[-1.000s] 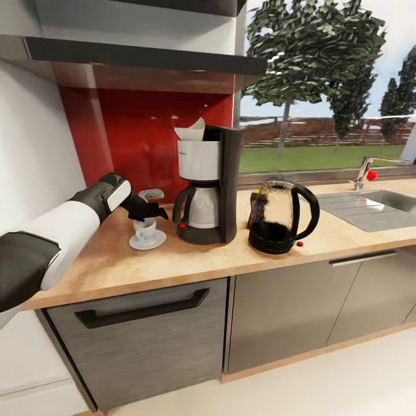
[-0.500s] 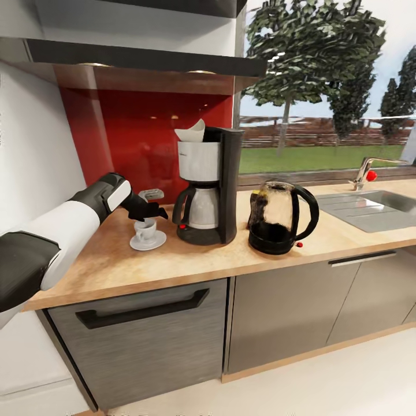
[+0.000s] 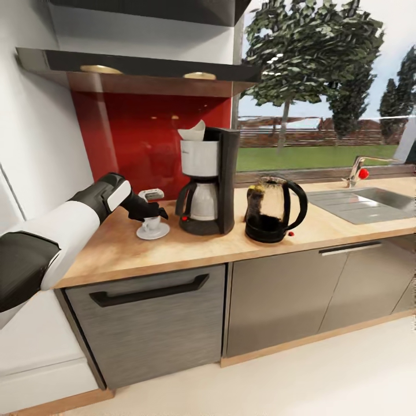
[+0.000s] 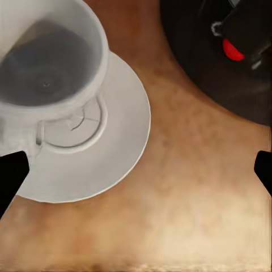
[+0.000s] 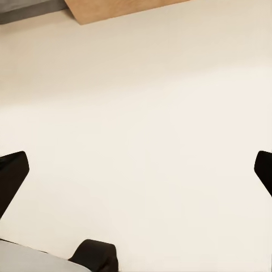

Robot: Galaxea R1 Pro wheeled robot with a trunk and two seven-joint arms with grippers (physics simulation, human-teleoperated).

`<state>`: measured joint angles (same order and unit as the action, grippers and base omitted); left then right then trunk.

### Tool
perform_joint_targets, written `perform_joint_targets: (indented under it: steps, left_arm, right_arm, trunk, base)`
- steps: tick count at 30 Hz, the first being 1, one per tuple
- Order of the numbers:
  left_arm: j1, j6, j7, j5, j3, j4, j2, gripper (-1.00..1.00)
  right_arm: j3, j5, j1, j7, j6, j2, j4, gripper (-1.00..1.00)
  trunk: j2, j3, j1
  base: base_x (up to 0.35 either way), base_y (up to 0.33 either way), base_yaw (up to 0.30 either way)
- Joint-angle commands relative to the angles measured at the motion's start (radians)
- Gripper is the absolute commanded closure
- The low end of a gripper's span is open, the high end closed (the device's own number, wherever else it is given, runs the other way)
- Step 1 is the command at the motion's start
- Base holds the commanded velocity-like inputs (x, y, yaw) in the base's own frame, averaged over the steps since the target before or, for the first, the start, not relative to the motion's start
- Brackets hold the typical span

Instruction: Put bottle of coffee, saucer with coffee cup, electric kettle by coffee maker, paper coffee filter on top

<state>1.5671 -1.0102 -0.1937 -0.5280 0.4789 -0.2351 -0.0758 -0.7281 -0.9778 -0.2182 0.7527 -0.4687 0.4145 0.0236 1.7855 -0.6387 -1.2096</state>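
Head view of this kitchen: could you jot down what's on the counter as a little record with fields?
Surface: wooden countertop
Coffee maker: black and silver drip machine, upright near the red backsplash
Filter: white paper coffee filter on top of the coffee maker
Cup: small white coffee cup standing on the round white saucer, beside the coffee maker
Kettle: glass electric kettle with black base and handle, on the coffee maker's other side
Left hand: over the cup, fingers apart, holding nothing
Right hand: open, pointed at pale floor
Sink: steel basin with tap
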Motion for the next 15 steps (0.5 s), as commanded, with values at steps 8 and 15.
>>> perform_joint_targets:
  steps: [8, 15]
  left_arm:
    - [0.001, -0.001, -0.082, 0.004, 0.005, 0.001, -0.002, -1.00]
    - [0.001, 0.001, -0.269, 0.007, 0.010, 0.017, -0.003, -1.00]
  right_arm:
    - [-0.008, -0.009, -0.001, 0.004, -0.004, 0.000, 0.003, -1.00]
    - [-0.008, -0.009, -0.001, 0.004, -0.004, 0.000, 0.003, -1.00]
  trunk:
    - [0.001, -0.001, 0.001]
    - [0.001, -0.001, 0.001]
  base:
    - [-0.085, 0.000, 0.000]
    - [-0.165, 0.000, 0.000]
